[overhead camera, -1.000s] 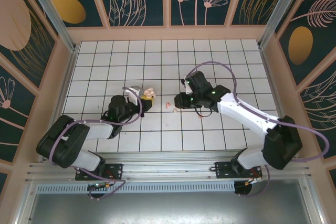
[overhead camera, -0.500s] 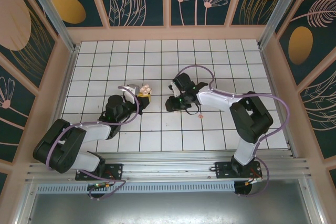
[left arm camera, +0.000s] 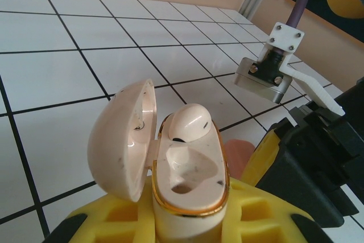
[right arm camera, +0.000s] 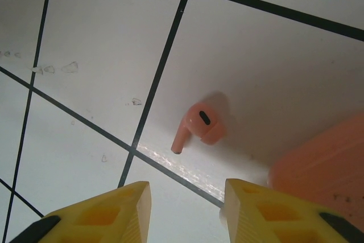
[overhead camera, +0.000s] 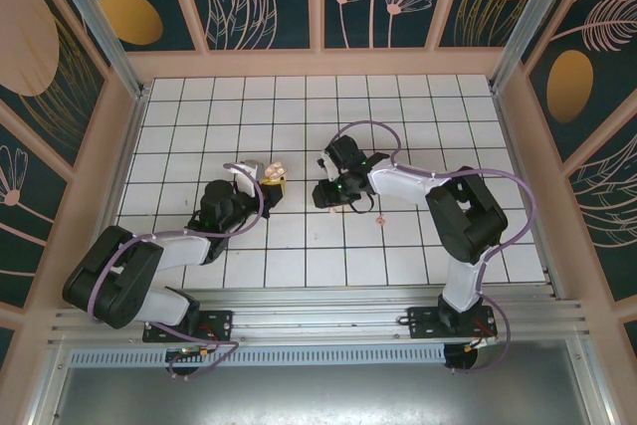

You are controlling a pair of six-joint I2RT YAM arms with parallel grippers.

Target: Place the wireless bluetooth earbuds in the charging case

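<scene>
Now the right fingers (right arm camera: 108, 211) are hovering apart over the earbud (right arm camera: 199, 126), needing to centre on its stem, left fingers (left arm camera: 114, 223) clamping the open case (left arm camera: 187, 169).

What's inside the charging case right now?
One earbud is seated at the far end of the open charging case; the near socket is empty. The seated bud's stem is hidden in the case.

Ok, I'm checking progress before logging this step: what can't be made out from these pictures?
Top view: a lone pink speck, too small to identify.
Right wrist view: a salmon shape beside the earbud, cut off by the right edge.
Left wrist view: the bottom of the charging case, hidden by the yellow fingers and the lower edge.
</scene>
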